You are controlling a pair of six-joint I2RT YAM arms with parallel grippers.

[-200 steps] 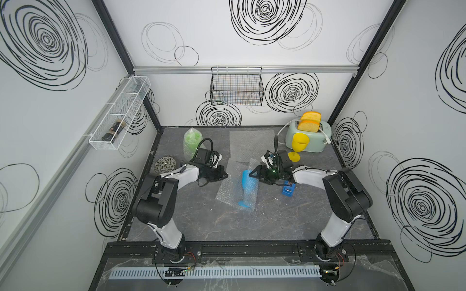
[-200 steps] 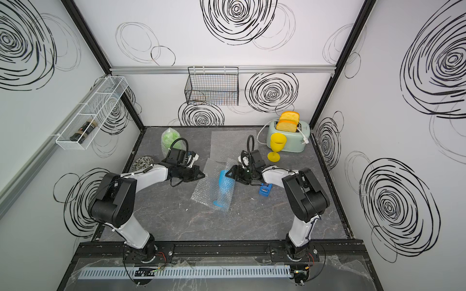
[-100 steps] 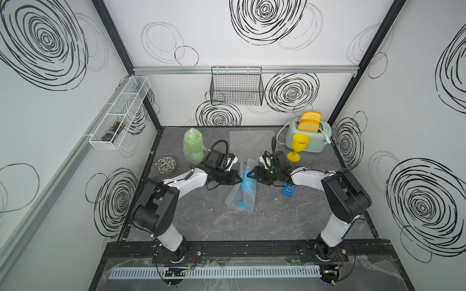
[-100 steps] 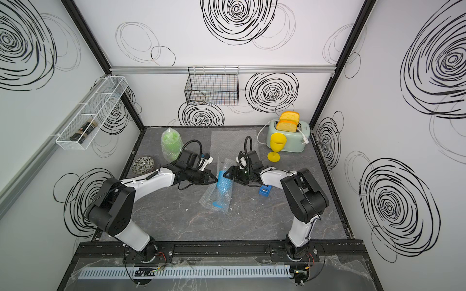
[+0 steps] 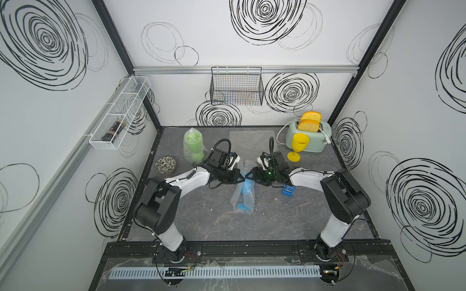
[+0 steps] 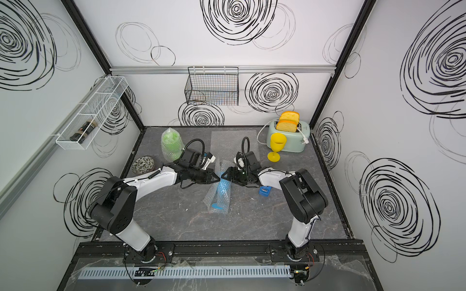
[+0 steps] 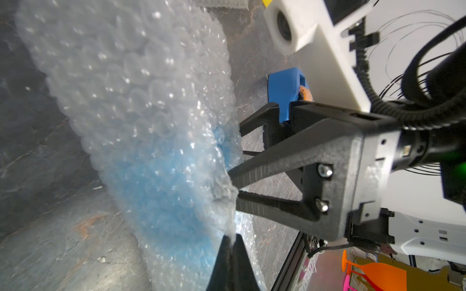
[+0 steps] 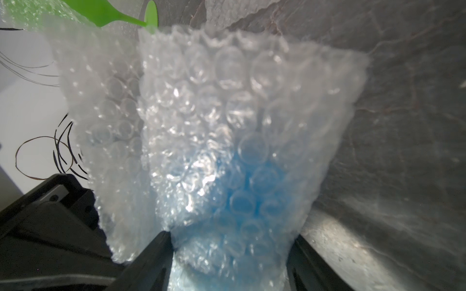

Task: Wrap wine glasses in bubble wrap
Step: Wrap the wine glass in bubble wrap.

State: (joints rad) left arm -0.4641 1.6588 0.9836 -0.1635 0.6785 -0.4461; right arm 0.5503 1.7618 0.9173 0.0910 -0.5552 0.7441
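The blue wine glass [image 5: 245, 187] lies on its side mid-table, its foot towards the front, inside a folded sheet of bubble wrap [image 5: 236, 199]. My left gripper [image 5: 242, 177] is shut on the edge of that wrap, pinched between its tips [image 7: 231, 239]. My right gripper [image 5: 248, 175] faces it, its jaws set wide and pressed on both sides of the wrapped blue glass [image 8: 252, 181]. The green wine glass [image 5: 193, 144] stands wrapped at the back left. The yellow wine glass [image 5: 298, 146] stands bare by the toaster. Another bubble wrap sheet [image 5: 252, 143] lies flat behind the grippers.
A mint toaster [image 5: 309, 136] holding toast stands at the back right. A blue tape dispenser [image 5: 288, 190] sits under the right forearm. A patterned bowl [image 5: 165, 165] rests at the left edge. A black wire basket [image 5: 237, 87] and a white wall rack [image 5: 121, 116] hang above.
My left gripper swept right from beside the sheet to the blue glass, folding the wrap's edge over it. The spread sheet has narrowed into a bundle. My right gripper stayed in place.
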